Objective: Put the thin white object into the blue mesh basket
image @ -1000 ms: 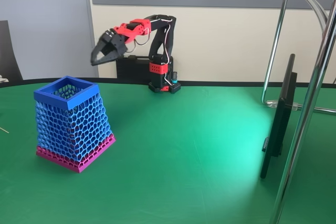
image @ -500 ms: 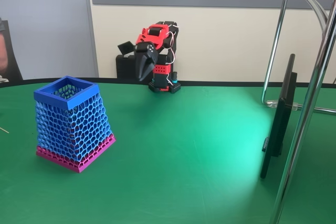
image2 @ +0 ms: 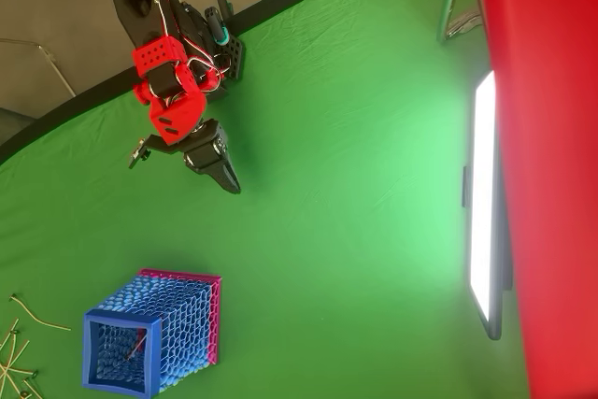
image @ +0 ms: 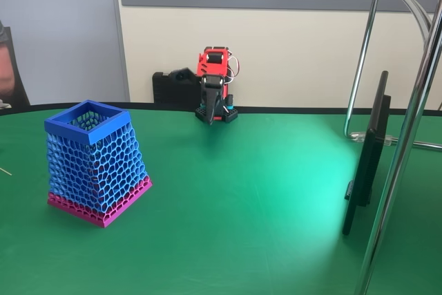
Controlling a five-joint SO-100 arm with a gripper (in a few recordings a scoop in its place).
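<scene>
The tall tapered blue honeycomb-mesh basket [image: 95, 162], with its solid blue square rim and magenta base band, is standing upright nearest the fixed camera, on the left part of the green cloth-covered table [image: 242, 205]. In the overhead view the basket [image2: 154, 343] is sitting at the lower left. Something thin is lying inside its mouth there, but whether it is the thin white object cannot be told from either view.

Just left of the basket in the overhead view, several pale thin sticks [image2: 19, 348] are lying scattered at the table's edge.

On the right in the fixed view, a dark flat screen on a stand [image: 366, 153] is standing edge-on beside shiny metal poles [image: 407, 136].

Farther back, the red and black arm is folding over its base by the table's rear edge. Its black two-finger gripper [image: 209, 112] is pointing down toward the cloth; in the overhead view the gripper [image2: 220, 167] is showing one finger closed against the other, holding nothing. It is well apart from the basket.
</scene>
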